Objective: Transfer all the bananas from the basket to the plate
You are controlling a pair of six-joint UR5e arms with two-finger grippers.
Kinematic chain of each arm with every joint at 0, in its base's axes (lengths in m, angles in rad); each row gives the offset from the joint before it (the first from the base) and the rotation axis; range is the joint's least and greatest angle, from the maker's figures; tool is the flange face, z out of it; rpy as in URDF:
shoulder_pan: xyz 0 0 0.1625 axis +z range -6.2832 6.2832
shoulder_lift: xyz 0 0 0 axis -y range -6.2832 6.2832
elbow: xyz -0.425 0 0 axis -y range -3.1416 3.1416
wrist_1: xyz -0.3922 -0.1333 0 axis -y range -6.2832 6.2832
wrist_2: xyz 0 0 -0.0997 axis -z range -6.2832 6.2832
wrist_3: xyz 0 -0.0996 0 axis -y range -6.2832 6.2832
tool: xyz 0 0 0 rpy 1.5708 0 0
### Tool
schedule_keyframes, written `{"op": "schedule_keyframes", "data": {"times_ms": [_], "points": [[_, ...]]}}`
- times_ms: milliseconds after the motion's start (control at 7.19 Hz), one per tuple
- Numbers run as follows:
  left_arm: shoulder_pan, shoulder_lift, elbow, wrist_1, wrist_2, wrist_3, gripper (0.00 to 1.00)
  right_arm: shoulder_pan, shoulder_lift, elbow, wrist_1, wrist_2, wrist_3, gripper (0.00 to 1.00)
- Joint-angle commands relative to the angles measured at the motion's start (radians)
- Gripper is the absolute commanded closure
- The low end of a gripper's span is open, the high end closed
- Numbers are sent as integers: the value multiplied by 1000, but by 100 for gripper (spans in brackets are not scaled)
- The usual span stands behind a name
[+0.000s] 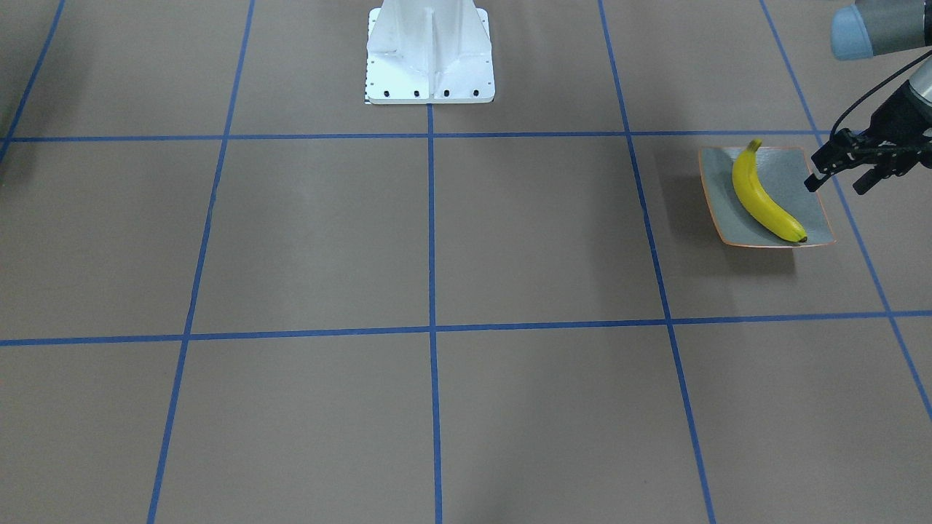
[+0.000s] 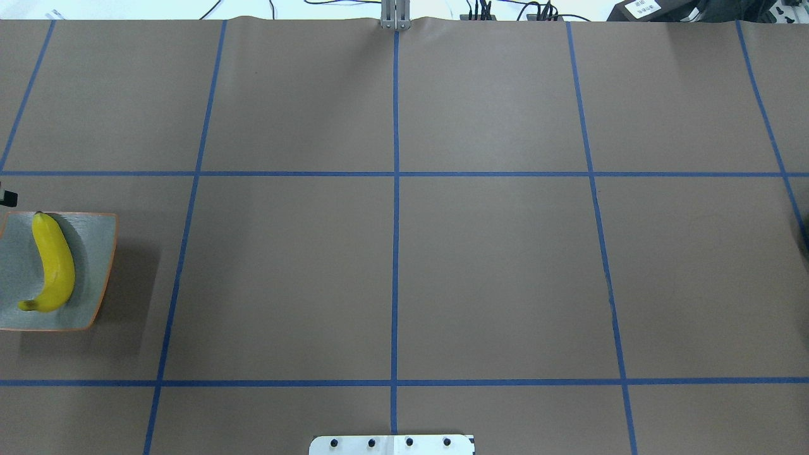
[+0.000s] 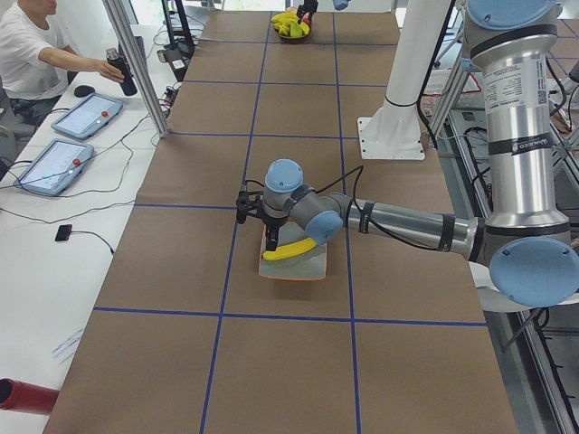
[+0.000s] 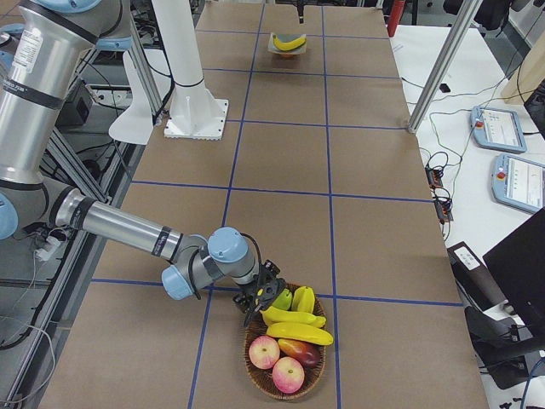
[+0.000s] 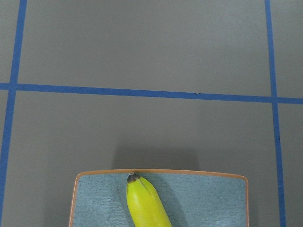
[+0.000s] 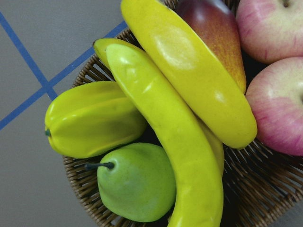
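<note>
1. One banana (image 1: 764,195) lies slantwise on the plate (image 1: 724,200), its stem towards the robot and its dark tip at the far rim.
2. The plate stands on the table (image 1: 328,233) at the robot's far left, inside one square of the blue tape lines (image 1: 431,218).
3. The left gripper (image 1: 837,184) hangs above the plate, near the banana's dark tip. Its fingers are spread apart and hold nothing. How high it hangs above the rim is hard to judge from these angles.
4. The wicker basket (image 4: 285,390) sits at the opposite end of the table, on the robot's right.
5. In the basket, a long banana (image 6: 165,127) curves across the middle, and a second banana (image 6: 189,66) lies beside it, touching along its length.
6. Around them lie a yellow-green starfruit (image 6: 90,120), a green pear (image 6: 137,184), what looks like a red-and-yellow mango (image 6: 218,33), and two pink-red apples (image 6: 279,109).
7. The right gripper (image 4: 262,294) is at the basket's rim on the robot's side, just over the starfruit and pear. Only the side views show it, and its fingers are apart.
</note>
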Motion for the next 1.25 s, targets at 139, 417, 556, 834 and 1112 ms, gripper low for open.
{"op": "schedule_keyframes", "data": {"times_ms": [139,417,556,834,1112], "points": [[-1,4,-21,5,-1,-8,0,-20,9,-17,-2,35,27,1],[-1,2,-84,87,-1,-13,0,-23,8,-23,-1,34,27,2],[-1,2,-112,122,-1,-13,0,-24,0,-28,8,34,14,2],[-1,-4,-110,124,0,-13,0,-30,-2,-59,21,28,11,3],[1,-10,-107,124,2,-13,0,-35,6,-69,19,20,17,3]]}}
